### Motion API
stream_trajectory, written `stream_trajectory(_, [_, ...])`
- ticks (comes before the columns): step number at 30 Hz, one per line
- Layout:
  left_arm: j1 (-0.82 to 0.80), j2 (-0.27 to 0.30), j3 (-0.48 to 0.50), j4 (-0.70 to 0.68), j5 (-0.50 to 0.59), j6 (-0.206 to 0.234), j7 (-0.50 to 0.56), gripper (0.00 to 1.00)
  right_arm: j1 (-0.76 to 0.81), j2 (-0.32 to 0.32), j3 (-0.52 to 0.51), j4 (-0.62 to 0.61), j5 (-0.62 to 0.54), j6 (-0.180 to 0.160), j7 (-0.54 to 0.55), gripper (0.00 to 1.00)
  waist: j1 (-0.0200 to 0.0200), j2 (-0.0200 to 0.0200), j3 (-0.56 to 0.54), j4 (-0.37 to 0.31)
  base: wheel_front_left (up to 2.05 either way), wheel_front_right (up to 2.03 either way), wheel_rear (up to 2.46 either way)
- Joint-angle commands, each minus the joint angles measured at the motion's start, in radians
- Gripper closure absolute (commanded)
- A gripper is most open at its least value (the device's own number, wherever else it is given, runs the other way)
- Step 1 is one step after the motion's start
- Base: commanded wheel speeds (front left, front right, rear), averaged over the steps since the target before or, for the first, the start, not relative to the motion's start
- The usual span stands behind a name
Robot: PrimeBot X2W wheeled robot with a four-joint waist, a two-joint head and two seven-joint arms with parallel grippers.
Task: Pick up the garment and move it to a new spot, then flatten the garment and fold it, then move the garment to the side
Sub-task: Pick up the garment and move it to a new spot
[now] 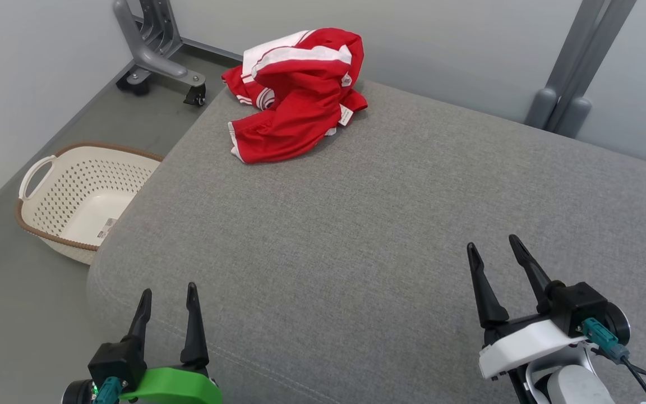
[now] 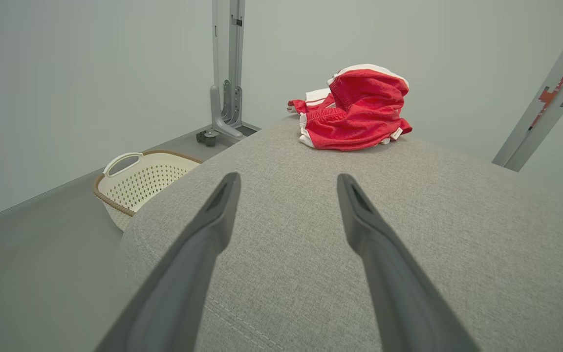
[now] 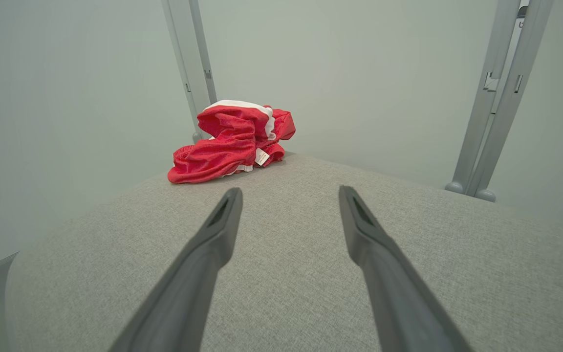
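A crumpled red garment [image 1: 296,95] with white stripes and a small white tag lies bunched at the far left corner of the grey padded surface [image 1: 390,235]. In the left wrist view the garment [image 2: 357,110] sits far ahead, and in the right wrist view the garment [image 3: 230,144] lies ahead to the left. My left gripper [image 1: 169,292] hovers open over the near left edge, nothing between its fingers. At the near right my right gripper [image 1: 492,243] is open too and holds nothing. Both are far from the garment.
A cream perforated laundry basket [image 1: 76,193] with a brown rim stands on the grey floor left of the padded surface. A grey wheeled stand base [image 1: 157,56] sits at the back left, and grey posts [image 1: 575,84] rise at the back right against the pale wall.
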Motion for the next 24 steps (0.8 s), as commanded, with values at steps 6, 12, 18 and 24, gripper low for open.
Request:
stream_trajectory(6, [-0.060, 0.009, 0.024, -0.007, 0.038, -0.027, -0.001, 0.00, -0.024, -0.005, -0.008, -0.021, -0.038, 0.000, -0.003, 0.00, 0.0000, 0.0000, 0.063, -0.038, 0.00, 0.00, 0.00])
stream_trajectory(12, [-0.249, 0.085, 0.085, -0.037, 0.084, -0.061, -0.001, 0.00, -0.061, -0.005, -0.028, -0.046, -0.089, 0.000, -0.003, 0.00, 0.0000, 0.0000, 0.162, -0.100, 0.00, 0.00, 0.00])
stream_trajectory(18, [-0.547, 0.242, 0.093, 0.003, 0.157, -0.106, 0.026, 0.00, -0.123, -0.005, -0.029, -0.075, -0.158, 0.000, -0.004, 0.00, 0.0000, 0.0000, 0.300, -0.185, 0.00, 0.00, 0.00])
stream_trajectory(24, [-0.832, 0.338, 0.055, 0.138, 0.169, -0.150, 0.111, 0.00, -0.177, -0.005, -0.040, -0.109, -0.221, 0.000, -0.003, 0.00, 0.0000, 0.0000, 0.445, -0.252, 0.00, 0.00, 0.00])
